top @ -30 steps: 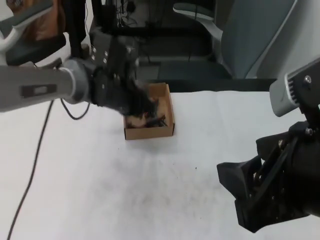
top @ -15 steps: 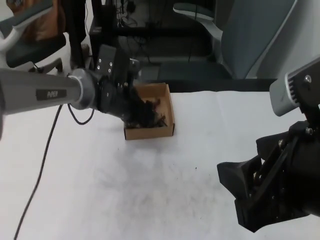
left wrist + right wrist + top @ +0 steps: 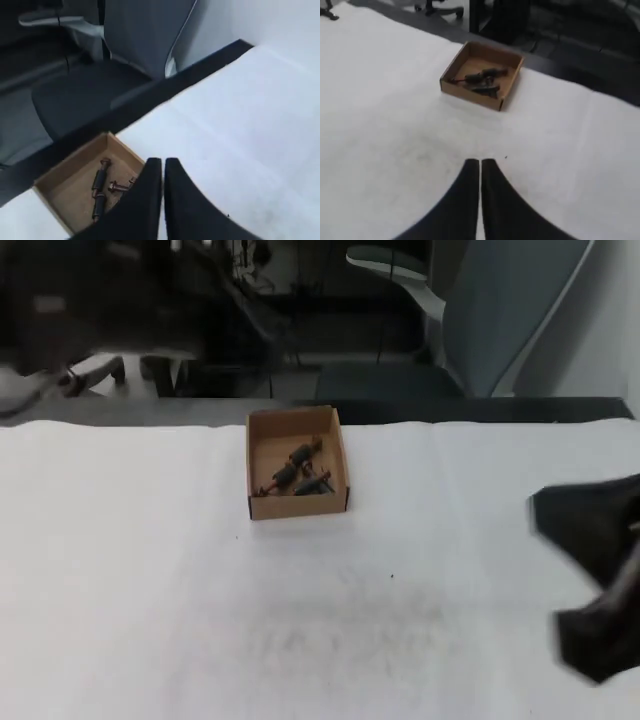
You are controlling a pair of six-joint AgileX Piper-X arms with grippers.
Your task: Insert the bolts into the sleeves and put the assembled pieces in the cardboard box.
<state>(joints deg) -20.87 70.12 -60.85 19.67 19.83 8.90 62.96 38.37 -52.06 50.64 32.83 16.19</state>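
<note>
The cardboard box stands near the bench's far edge and holds several dark bolt-and-sleeve pieces. In the left wrist view the box lies just beyond my left gripper, whose black fingers are shut with nothing between them, raised above the bench. The right wrist view has the box well ahead of my right gripper, also shut and empty, over bare white surface. A blurred dark arm part shows at the right edge of the high view.
White cloth covers the bench. Its dark far edge runs behind the box. Office chairs stand beyond the bench. A blurred dark shape crosses the upper left of the high view.
The arm that hung over the box has pulled away up and to the left, leaving the box uncovered. The big arm at the right has drawn back toward the right edge.
</note>
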